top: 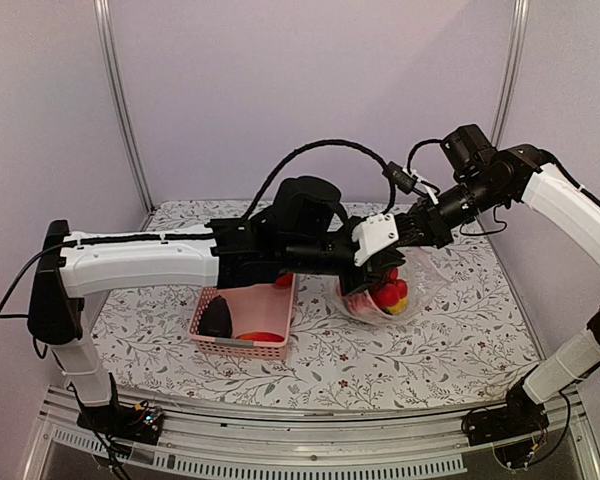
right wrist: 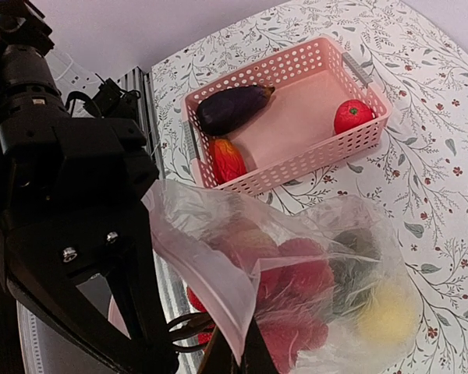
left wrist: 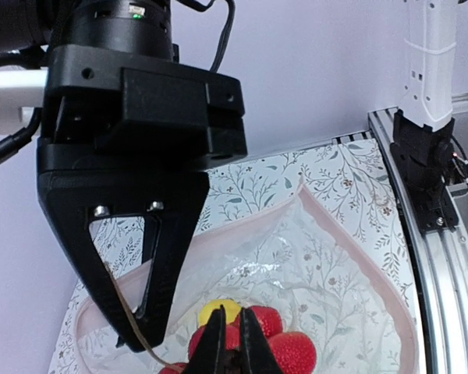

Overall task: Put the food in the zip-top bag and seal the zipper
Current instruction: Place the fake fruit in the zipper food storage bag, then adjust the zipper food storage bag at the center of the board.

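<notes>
The clear zip-top bag [top: 420,285] lies right of the basket with its mouth open. It holds red fruits [left wrist: 296,351], a yellow lemon [left wrist: 209,310] and a dark green piece [right wrist: 351,249]. Its pinkish zipper strip [left wrist: 351,249] runs round the mouth. My right gripper [right wrist: 238,352] is shut on the bag's rim flap [right wrist: 218,265] and holds it up. My left gripper [left wrist: 233,310] is at the bag's mouth above the red fruits, fingers almost together; nothing shows between the tips. A dark eggplant [right wrist: 230,105], a red tomato [right wrist: 351,115] and a red-orange piece [right wrist: 228,160] lie in the basket.
The pink lattice basket [top: 245,347] stands left of the bag on the flowered tablecloth [top: 430,350]. The right gripper's black finger [left wrist: 160,273] hangs just left of my left fingers. White walls close in the back and sides. A metal rail [top: 310,450] runs along the near edge.
</notes>
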You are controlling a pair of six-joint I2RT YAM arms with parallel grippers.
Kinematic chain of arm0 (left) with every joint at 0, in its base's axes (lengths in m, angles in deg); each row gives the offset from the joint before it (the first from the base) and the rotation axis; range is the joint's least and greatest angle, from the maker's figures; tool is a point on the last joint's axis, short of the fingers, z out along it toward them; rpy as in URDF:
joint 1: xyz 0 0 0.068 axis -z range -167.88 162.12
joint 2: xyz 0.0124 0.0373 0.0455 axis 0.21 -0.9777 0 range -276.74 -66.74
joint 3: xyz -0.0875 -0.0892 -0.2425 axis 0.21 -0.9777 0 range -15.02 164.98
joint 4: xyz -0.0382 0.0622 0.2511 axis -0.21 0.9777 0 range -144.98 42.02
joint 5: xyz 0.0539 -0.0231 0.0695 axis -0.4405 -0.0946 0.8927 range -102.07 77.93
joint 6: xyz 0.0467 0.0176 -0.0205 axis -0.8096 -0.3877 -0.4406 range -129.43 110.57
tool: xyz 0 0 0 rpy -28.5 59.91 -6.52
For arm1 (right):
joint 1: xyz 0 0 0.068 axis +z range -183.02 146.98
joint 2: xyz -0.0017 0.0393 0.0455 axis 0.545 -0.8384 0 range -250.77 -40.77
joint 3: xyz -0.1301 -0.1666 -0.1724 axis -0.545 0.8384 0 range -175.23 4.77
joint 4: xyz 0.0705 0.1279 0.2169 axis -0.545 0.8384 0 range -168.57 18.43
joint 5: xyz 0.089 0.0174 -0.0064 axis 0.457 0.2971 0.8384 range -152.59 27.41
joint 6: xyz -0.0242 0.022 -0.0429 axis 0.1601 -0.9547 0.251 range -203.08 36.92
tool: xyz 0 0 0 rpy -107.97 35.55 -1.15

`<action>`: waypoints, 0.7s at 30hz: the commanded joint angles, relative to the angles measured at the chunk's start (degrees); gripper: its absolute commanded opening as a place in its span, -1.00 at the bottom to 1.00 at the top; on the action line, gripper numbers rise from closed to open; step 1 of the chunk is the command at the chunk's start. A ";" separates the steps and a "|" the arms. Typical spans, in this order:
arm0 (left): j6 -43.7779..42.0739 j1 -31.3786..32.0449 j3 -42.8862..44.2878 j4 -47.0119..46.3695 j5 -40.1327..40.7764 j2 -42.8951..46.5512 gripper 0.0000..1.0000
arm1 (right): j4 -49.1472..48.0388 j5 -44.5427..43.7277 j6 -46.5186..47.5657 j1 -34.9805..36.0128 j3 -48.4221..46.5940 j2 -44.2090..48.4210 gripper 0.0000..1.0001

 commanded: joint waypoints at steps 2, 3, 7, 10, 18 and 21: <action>-0.71 0.89 -0.57 -0.62 5.25 0.34 -0.54 | -1.66 -3.45 -1.53 0.40 -1.27 1.36 -1.00; -0.77 0.89 -0.45 -0.72 5.77 0.49 -0.47 | -1.85 -3.80 -1.62 0.39 -1.35 1.30 -1.00; -0.99 1.13 -0.35 -1.30 6.11 1.41 -0.37 | -2.70 -5.69 -2.51 -0.14 -2.07 1.02 -1.00; -0.95 2.15 -0.46 -1.59 6.26 2.70 -0.27 | -3.03 -6.20 -3.08 -1.35 -2.95 0.62 -1.00; 2.45 6.83 -9.77 -18.53 16.47 13.30 0.09 | -5.91 -9.76 -5.32 -9.57 -8.16 -1.51 -1.00; 6.97 6.89 -17.17 -26.33 19.11 18.81 0.28 | -7.77 -11.95 -7.03 -14.99 -13.31 -3.80 -1.00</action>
